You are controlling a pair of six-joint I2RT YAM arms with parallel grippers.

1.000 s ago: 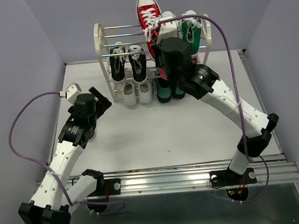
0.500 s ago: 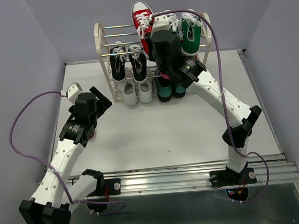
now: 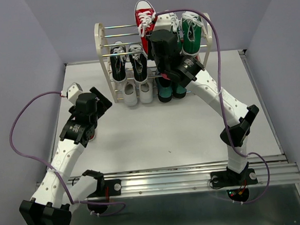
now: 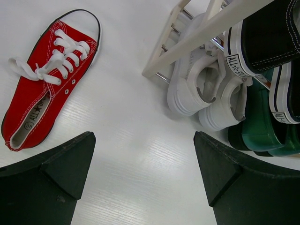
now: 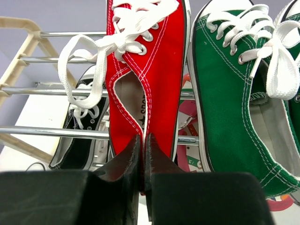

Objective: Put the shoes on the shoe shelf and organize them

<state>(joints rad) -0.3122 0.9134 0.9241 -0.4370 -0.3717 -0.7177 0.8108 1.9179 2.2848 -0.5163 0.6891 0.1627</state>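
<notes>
The shoe shelf (image 3: pixel 101 44) stands at the table's back. My right gripper (image 5: pixel 143 138) is shut on the heel of a red sneaker (image 5: pixel 154 70) and holds it on the top tier rods, left of a green high-top (image 5: pixel 225 93); the sneaker also shows in the top view (image 3: pixel 144 17). Black sneakers (image 3: pixel 127 62) sit on the middle tier and white sneakers (image 3: pixel 137 93) at the bottom. The other red sneaker (image 4: pixel 51 93) lies on the table, left of the shelf. My left gripper (image 4: pixel 144 136) is open and empty above the table beside it.
Green high-tops (image 3: pixel 190 30) fill the top tier's right side, and dark green shoes (image 3: pixel 169 90) sit at the bottom right. Pink patterned flip-flops (image 5: pixel 187 117) show behind the rods. Purple walls close in on both sides and behind the shelf.
My right arm has stretched forward and carried the red sneaker slightly left and onto the top tier. The left arm has not moved.
</notes>
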